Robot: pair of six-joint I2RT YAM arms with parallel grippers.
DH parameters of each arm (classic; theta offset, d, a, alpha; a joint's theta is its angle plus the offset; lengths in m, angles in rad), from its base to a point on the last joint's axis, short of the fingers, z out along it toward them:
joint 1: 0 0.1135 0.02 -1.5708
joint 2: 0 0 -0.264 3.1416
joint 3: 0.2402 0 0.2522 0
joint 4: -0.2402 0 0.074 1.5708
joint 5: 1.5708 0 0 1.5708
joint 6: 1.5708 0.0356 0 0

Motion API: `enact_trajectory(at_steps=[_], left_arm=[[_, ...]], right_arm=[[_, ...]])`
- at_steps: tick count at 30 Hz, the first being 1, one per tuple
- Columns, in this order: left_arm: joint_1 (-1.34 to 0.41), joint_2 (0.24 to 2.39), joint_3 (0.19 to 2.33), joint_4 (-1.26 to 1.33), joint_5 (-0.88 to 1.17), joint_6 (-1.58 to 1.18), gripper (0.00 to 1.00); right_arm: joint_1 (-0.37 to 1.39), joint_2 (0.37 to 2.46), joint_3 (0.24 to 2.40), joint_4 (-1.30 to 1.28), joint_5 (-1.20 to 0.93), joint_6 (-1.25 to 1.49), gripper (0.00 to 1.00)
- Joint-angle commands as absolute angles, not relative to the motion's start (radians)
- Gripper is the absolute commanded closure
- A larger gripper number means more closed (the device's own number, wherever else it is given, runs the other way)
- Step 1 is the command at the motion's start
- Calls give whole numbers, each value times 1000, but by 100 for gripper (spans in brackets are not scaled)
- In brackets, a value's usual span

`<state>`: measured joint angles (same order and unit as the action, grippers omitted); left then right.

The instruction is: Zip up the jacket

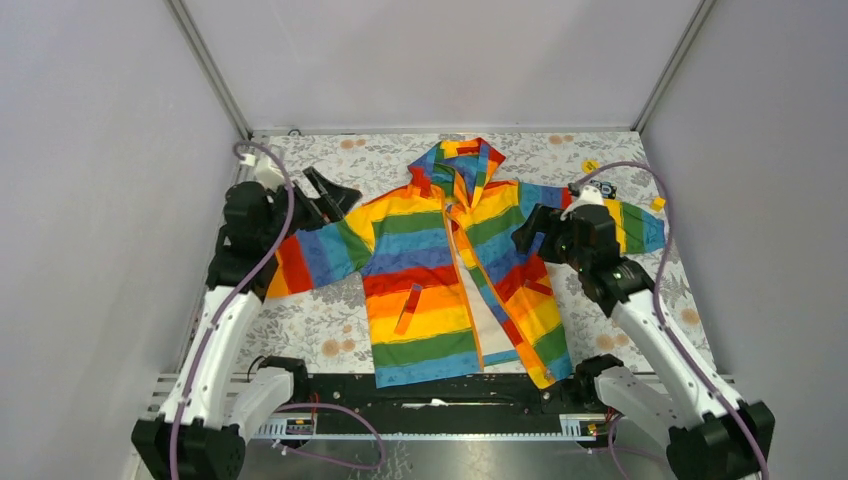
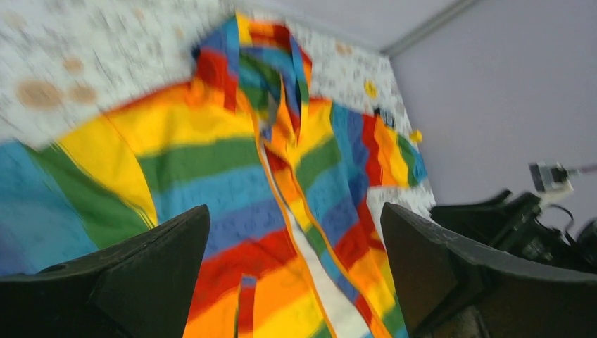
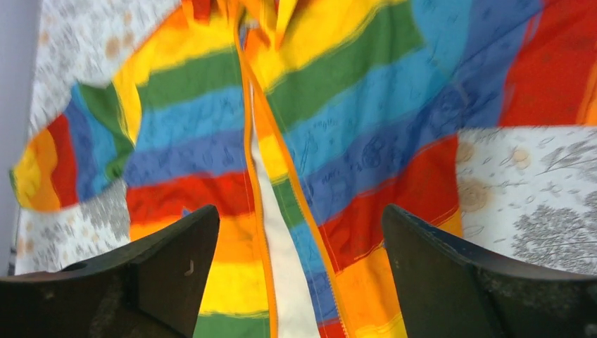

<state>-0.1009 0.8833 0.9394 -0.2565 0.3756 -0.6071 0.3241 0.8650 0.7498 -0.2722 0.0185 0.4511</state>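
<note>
Seeing the jacket (image 1: 450, 270) laid flat, front up, on the floral table cover (image 1: 320, 330): hood (image 1: 458, 160) toward the far edge, hem toward the arm bases, sleeves spread out to both sides. The front is not closed: the orange zipper (image 1: 462, 280) edges split below the collar, and white lining (image 1: 490, 325) shows in a gap that widens toward the hem. The left gripper (image 1: 335, 195) sits over the far-left part of the cover, beside the shoulder on that side, jaws spread wide with nothing between them; its wrist cam shows the jacket front between both fingers (image 2: 155, 267), blurred. The right gripper (image 1: 528, 232) is over the right chest panel near the armpit, jaws also wide apart and empty; can't tell if it touches the fabric. The right forearm crosses that side's sleeve (image 1: 640, 225).
</note>
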Motion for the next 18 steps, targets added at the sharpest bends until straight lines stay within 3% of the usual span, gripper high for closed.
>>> enact_trajectory(at_steps=[1,5,12,16,18], left_arm=[[-122,981,829,-159,577,-729,1],[-251,1056,753,-47,555,-812,1],[-488,1201,781,-35,423,-816,1],[-522,1219,776,-37,420,-817,1],[-530,1204,757,-37,413,-819,1]], right_arm=[[320,998,775,-333,-154,424,11],[320,1148,786,-346,-226,382,29],[468,1412,877,-302,-80,330,35],[513,1567,967,-296,-8,320,51],[537,1638,1014,-297,20,314,53]])
